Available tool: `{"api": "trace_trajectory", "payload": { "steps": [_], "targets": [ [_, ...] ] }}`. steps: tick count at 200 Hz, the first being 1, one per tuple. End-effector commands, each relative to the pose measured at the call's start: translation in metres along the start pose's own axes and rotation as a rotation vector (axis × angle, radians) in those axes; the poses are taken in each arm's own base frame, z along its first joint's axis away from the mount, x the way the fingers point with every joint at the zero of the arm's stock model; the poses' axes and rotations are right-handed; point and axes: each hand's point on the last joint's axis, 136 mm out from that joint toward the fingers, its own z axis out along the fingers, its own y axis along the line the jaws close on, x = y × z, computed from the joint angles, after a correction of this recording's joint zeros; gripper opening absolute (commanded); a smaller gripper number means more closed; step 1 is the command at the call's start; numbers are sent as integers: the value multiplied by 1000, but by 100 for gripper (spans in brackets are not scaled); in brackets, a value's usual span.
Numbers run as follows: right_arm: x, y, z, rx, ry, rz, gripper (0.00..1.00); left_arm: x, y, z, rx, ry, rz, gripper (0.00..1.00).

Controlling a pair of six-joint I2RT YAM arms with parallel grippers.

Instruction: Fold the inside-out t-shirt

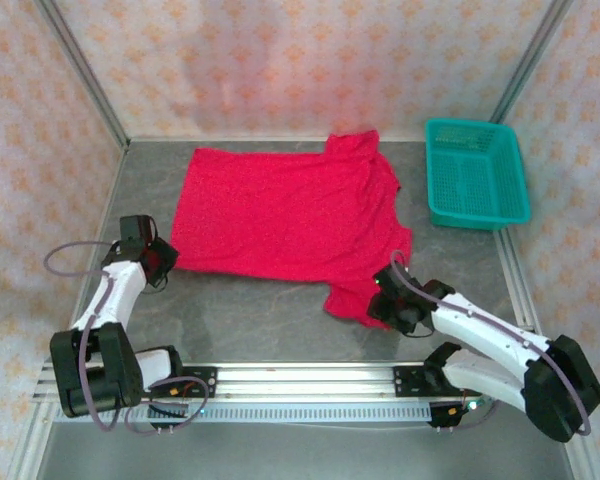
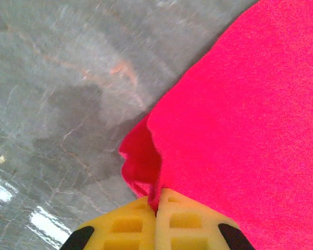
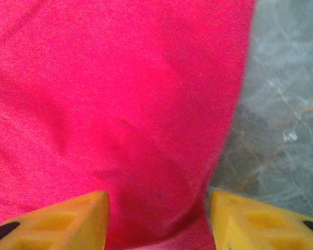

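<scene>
Left claw (image 2: 157,202) is clenched on the inside-out t-shirt (image 1: 280,210), its two yellow fingers (image 2: 126,226) pressed together with a small fold of red cloth pinched between their tips. In the overhead view this claw (image 1: 163,258) sits at the shirt's near-left corner, where the hem edge meets the grey marbled counter (image 1: 250,320). The right claw (image 3: 157,203) is released, its jaws spread wide apart over red cloth that lies loose between them without being pinched. From above it (image 1: 388,300) is at the near sleeve, which sticks out toward the front of the counter. The t-shirt lies spread flat and sideways across the middle and far part of the counter, hem to the left, sleeves and neck end to the right. A teal plastic basket (image 1: 475,170) stands at the far right corner, just beside the shirt's right end but apart from it.
</scene>
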Motion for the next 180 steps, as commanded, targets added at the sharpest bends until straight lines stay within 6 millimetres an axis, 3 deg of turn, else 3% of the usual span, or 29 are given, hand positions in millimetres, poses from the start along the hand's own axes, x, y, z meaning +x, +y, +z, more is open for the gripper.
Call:
{"api": "trace_trajectory", "payload": {
  "steps": [1, 34, 68, 82, 123, 135, 150, 180],
  "targets": [
    [7, -9, 3, 34, 5, 40, 53, -8, 0, -11, -10, -33, 9, 0],
    [24, -2, 4, 31, 19, 1, 45, -12, -4, -14, 3, -43, 9, 0],
    [41, 3, 5, 22, 25, -36, 26, -15, -11, -12, 21, -37, -3, 0],
    [45, 9, 3, 9, 22, -51, 25, -16, -13, -12, 28, -37, -9, 0],
    [44, 19, -16, 6, -24, -101, 30, -20, -18, -15, 41, -40, -12, 0],
    [39, 17, -21, 12, -51, -96, 38, -20, -19, -16, 42, -41, -12, 0],
    [27, 8, -30, 36, -117, -74, 55, -20, -19, -18, 43, -43, -8, 0],
    [14, 3, -36, -17, -156, -2, 59, -19, -17, -18, 34, -39, 4, 0]
  ]
}}
